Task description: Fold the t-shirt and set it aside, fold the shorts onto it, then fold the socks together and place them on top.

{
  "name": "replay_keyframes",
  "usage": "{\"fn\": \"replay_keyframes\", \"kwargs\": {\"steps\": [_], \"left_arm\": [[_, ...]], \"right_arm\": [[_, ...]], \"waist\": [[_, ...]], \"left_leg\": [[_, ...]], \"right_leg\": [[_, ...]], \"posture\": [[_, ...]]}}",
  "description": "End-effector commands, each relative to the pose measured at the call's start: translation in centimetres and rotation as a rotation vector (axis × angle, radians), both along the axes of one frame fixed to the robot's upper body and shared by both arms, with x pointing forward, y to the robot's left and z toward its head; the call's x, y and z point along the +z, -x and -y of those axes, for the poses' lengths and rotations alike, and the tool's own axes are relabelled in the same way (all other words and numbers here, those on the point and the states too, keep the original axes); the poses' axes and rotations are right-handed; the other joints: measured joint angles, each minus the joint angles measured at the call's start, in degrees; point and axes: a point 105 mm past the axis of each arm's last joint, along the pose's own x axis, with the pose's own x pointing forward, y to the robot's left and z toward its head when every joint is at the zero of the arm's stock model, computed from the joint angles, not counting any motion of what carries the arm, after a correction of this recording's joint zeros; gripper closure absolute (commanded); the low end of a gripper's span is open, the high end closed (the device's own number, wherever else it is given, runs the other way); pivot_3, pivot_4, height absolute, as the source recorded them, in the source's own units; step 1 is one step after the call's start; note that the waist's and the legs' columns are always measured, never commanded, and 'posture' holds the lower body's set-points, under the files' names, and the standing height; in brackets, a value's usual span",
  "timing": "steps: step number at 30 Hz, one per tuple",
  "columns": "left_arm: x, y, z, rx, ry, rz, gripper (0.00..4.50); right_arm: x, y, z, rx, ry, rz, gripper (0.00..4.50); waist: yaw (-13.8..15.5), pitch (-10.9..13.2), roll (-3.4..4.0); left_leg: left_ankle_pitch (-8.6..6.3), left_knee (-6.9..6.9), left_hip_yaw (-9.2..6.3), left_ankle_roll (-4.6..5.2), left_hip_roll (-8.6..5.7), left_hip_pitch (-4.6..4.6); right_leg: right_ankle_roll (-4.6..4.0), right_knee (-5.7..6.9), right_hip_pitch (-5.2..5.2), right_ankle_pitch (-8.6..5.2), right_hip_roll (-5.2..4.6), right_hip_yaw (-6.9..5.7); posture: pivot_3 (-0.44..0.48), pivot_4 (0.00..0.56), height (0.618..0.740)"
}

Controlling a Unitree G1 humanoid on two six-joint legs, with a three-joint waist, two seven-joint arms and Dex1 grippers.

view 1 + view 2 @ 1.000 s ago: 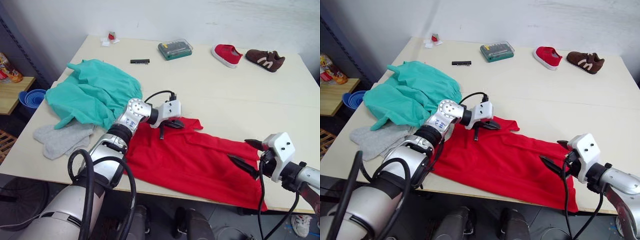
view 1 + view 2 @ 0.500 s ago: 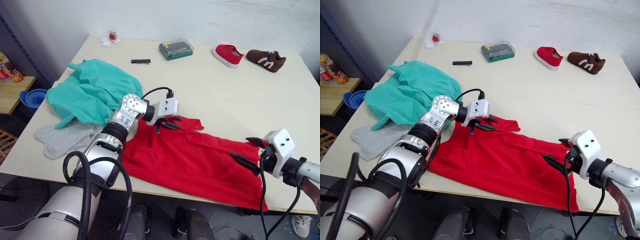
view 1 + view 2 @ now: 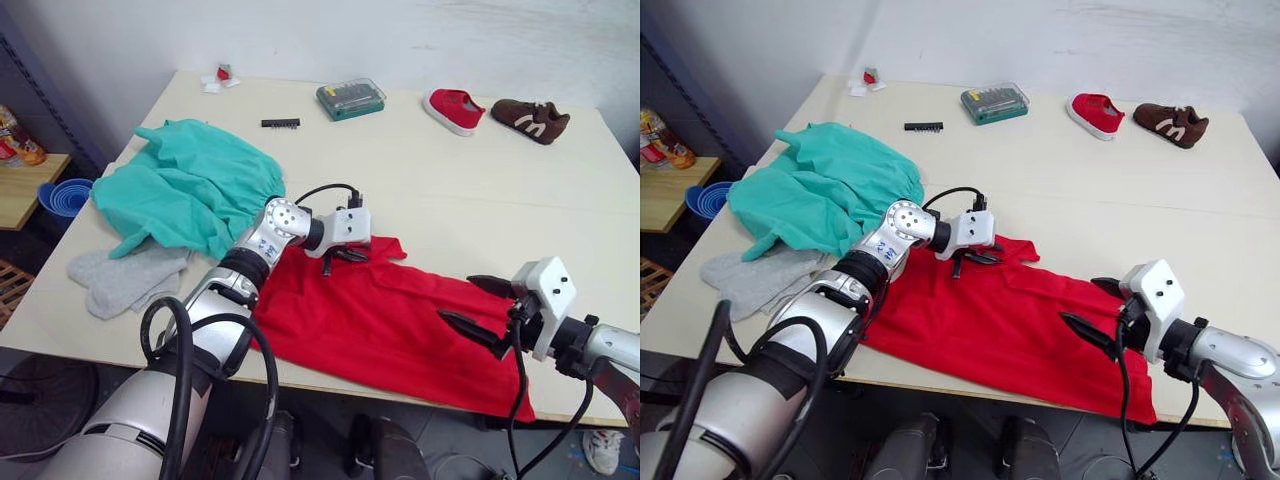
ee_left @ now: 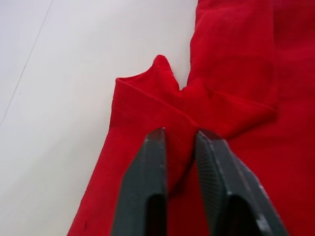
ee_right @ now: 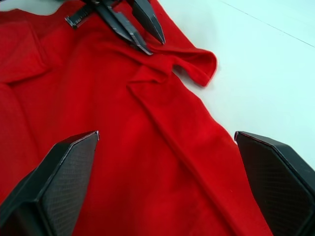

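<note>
**Left jaws about to pinch the shirt's far edge, right jaws closing in wide**

You are closing on the t-shirt [image 3: 385,315] at a fold at its far edge, left gripper [image 4: 178,140] jaws narrow on the cloth. Your right gripper [image 3: 478,307] is edging inward over the far part of the shirt's right end compared with a moment ago, jaws wide; the first fold looks barely begun. Beyond the left jaws, the clear-lidded case [image 3: 351,98] is holding small tools. The shorts [image 3: 185,185] and socks [image 3: 125,275] are lying outboard of the left jaws on the worktop [image 3: 450,190].
</note>
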Motion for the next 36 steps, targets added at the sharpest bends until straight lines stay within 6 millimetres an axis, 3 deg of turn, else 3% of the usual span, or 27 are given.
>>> {"fn": "replay_keyframes", "kwargs": {"steps": [1, 10, 16, 20, 24, 36], "left_arm": [[1.6, -0.2, 0.6, -0.012, 0.028, 0.041, 4.47], [3.2, -0.3, -0.1, -0.008, 0.118, -0.010, 4.47], [4.3, 0.9, -4.1, -0.109, 0.089, -0.110, 4.47], [4.6, 1.9, -6.0, -0.162, 0.072, -0.142, 4.47], [4.8, 2.8, -8.0, -0.172, 0.060, -0.166, 4.47], [5.4, 4.4, -13.1, -0.110, -0.016, -0.203, 4.47]], "right_arm": [[1.0, 0.1, 0.2, -0.011, 0.004, 0.041, 0.00], [0.5, -0.2, 0.6, -0.022, 0.040, 0.034, 0.00], [0.2, -1.1, 4.1, -0.103, 0.191, 0.010, 0.00], [-1.1, -0.6, 5.6, -0.019, 0.445, 0.022, 0.00], [-2.3, -0.6, 6.0, 0.077, 0.599, 0.053, 0.00], [-2.4, -2.0, 6.3, 0.094, 0.646, 0.135, 0.00]], "waist": [[0.0, 0.0, 0.00], [-0.1, 0.0, 0.00], [-0.6, 0.0, 0.00], [-0.7, 0.0, 0.06], [-1.3, 0.0, 0.05], [-1.6, 0.0, 0.10]], "left_leg": [[0.00, 0.00, 0.00, 0.00, 0.00, 0.00], [0.00, 0.00, 0.01, 0.00, 0.00, 0.00], [0.01, 0.02, 0.10, -0.02, 0.00, -0.01], [0.03, 0.00, 0.17, -0.05, 0.00, -0.01], [0.04, 0.03, 0.25, -0.03, -0.01, 0.00], [0.10, 0.03, 0.30, -0.10, 0.00, 0.19]], "right_leg": [[0.00, 0.00, 0.00, 0.00, 0.00, 0.00], [0.00, 0.00, 0.00, 0.00, 0.01, 0.00], [-0.01, 0.05, -0.07, 0.00, 0.02, 0.03], [-0.01, 0.17, -0.11, 0.00, 0.04, 0.08], [0.05, 0.22, -0.09, 0.04, 0.09, 0.16], [0.05, 0.23, -0.05, 0.04, 0.03, 0.30]], "posture": [[0.000, 0.150, 0.740], [0.000, 0.150, 0.740], [0.000, 0.150, 0.740], [0.000, 0.150, 0.740], [0.000, 0.150, 0.740], [0.000, 0.150, 0.740]]}}
